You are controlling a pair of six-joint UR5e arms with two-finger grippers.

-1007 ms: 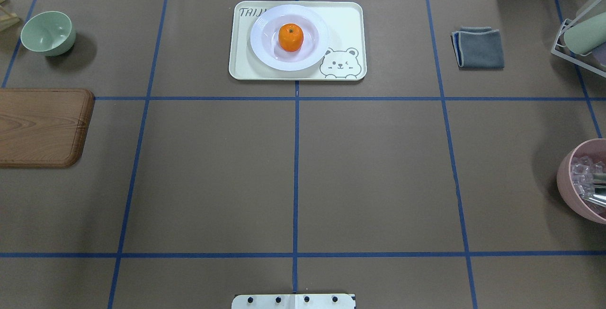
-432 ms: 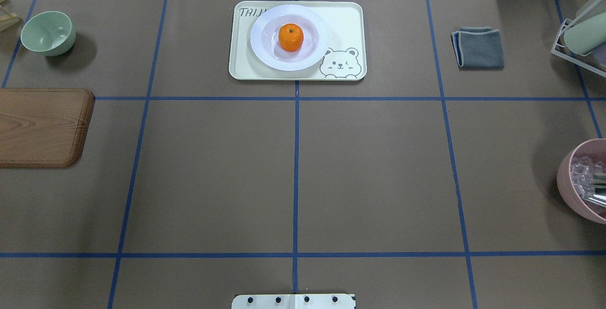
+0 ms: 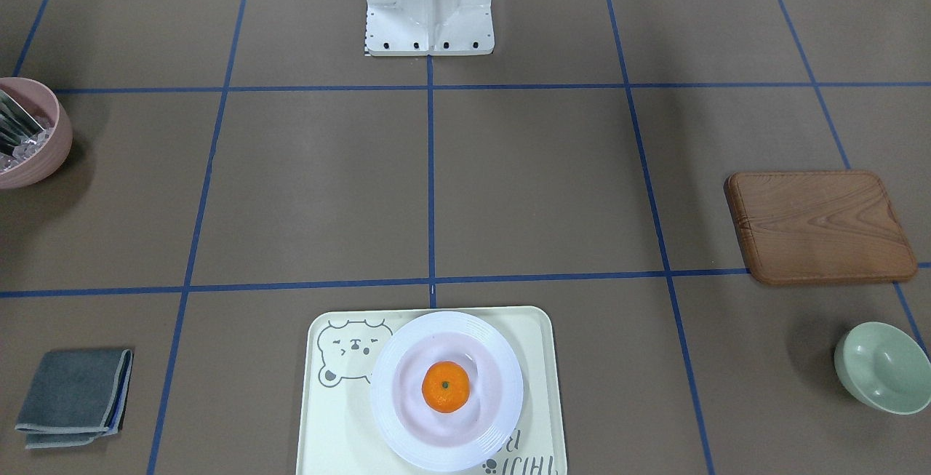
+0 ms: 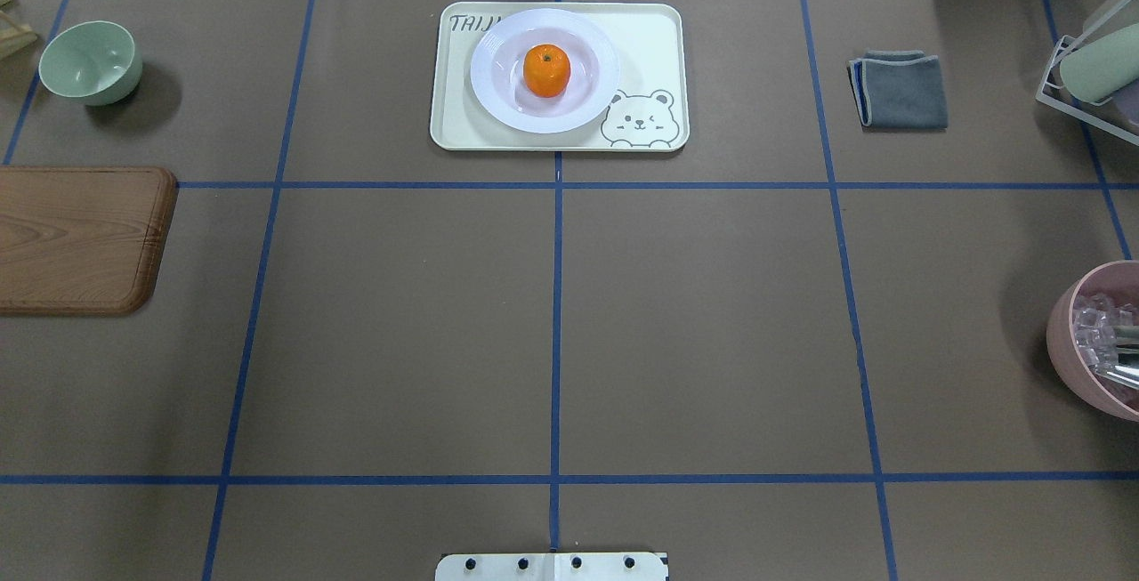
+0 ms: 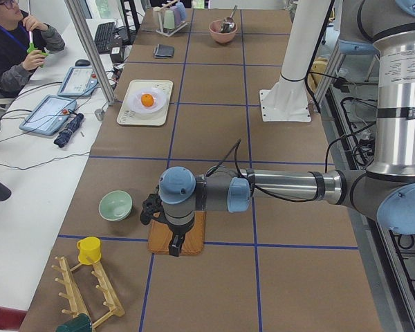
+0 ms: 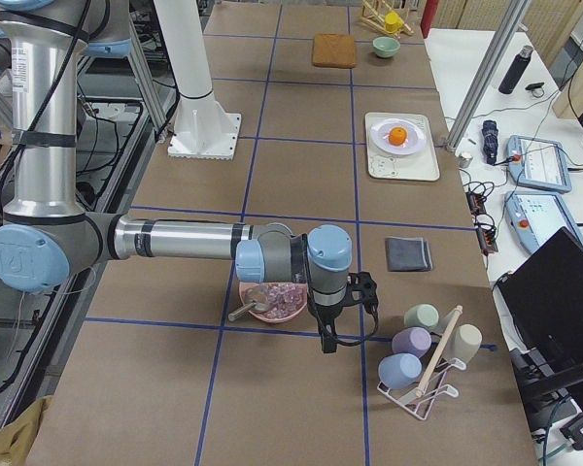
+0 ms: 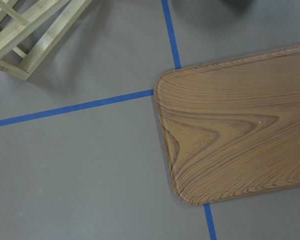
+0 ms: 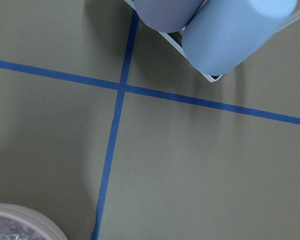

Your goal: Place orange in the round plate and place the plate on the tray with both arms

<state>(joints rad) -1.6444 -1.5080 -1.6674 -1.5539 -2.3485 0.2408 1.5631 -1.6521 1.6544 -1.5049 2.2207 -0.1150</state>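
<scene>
The orange (image 4: pixel 546 70) sits in the deep centre of the round plate (image 4: pixel 498 100), and the plate rests on the cream tray (image 4: pixel 654 38) at the far middle of the table. The front view shows the same stack: orange (image 3: pixel 445 386), plate (image 3: pixel 503 388), tray (image 3: pixel 327 424). Both arms are pulled back to the table's ends, far from the tray. My left gripper (image 5: pixel 174 243) hangs over the wooden board; my right gripper (image 6: pixel 327 340) hangs beside the pink bowl. Each shows only in a side view, so I cannot tell whether it is open or shut.
A pale-green bowl (image 4: pixel 90 61) and a wooden board (image 4: pixel 76 238) lie on the left. On the right are a folded grey cloth (image 4: pixel 900 90), a pink bowl (image 4: pixel 1081 359) and a cup rack (image 4: pixel 1090 74). A person (image 5: pixel 17 48) sits at the desk beyond the table.
</scene>
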